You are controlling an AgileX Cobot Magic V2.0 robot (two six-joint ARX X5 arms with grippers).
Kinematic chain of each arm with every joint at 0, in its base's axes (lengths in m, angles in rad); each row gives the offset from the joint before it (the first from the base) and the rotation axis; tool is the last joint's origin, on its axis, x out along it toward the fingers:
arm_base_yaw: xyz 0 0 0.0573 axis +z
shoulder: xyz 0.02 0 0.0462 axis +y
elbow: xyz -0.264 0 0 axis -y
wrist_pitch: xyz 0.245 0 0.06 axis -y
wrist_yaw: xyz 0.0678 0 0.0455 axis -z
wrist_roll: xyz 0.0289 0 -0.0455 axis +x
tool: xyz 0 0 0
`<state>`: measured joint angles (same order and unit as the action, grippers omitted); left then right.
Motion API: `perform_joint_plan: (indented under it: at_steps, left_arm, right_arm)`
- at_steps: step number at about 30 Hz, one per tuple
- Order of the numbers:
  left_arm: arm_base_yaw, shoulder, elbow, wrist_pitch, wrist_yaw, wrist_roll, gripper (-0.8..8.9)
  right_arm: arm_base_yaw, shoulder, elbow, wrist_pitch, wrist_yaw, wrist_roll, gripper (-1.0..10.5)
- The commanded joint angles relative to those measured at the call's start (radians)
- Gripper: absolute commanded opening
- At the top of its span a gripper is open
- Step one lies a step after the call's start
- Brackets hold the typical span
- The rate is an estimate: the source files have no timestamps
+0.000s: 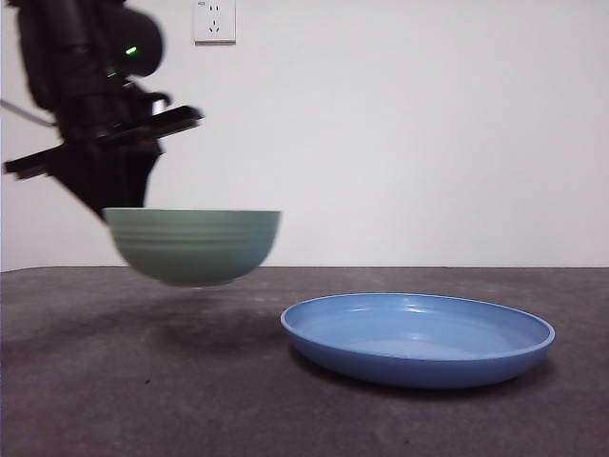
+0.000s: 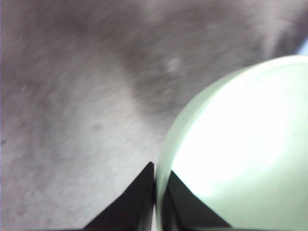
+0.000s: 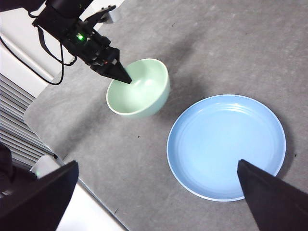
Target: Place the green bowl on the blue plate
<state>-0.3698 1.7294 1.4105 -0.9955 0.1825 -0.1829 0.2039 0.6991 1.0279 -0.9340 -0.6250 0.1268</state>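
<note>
The green bowl (image 1: pixel 193 246) hangs in the air above the dark table, left of the blue plate (image 1: pixel 417 338). My left gripper (image 1: pixel 109 211) is shut on the bowl's left rim, one jaw inside and one outside, as the left wrist view shows (image 2: pixel 155 185) on the pale green bowl (image 2: pixel 240 149). The right wrist view looks down on the bowl (image 3: pixel 139 89), the left gripper (image 3: pixel 124 78) on its rim, and the blue plate (image 3: pixel 226 144) lying flat beside it. My right gripper (image 3: pixel 159 192) is open, high above the table, holding nothing.
A dark grey table top (image 1: pixel 143 400) carries the plate. Its edge (image 3: pixel 62 154) runs along one side in the right wrist view. A white wall with a socket (image 1: pixel 214 21) stands behind.
</note>
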Motion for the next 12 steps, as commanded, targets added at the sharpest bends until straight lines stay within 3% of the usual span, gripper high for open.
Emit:
perform_joint_plan:
  at_steps: [1, 12]
  left_arm:
    - [-0.067, 0.037, 0.057, -0.002, -0.041, -0.022, 0.10]
    - [-0.255, 0.246, 0.299, -0.006, -0.045, -0.066, 0.10]
  right_arm:
    - [0.005, 0.005, 0.019, 0.008, 0.000, -0.015, 5.8]
    - [0.005, 0.005, 0.019, 0.007, 0.000, -0.014, 5.8]
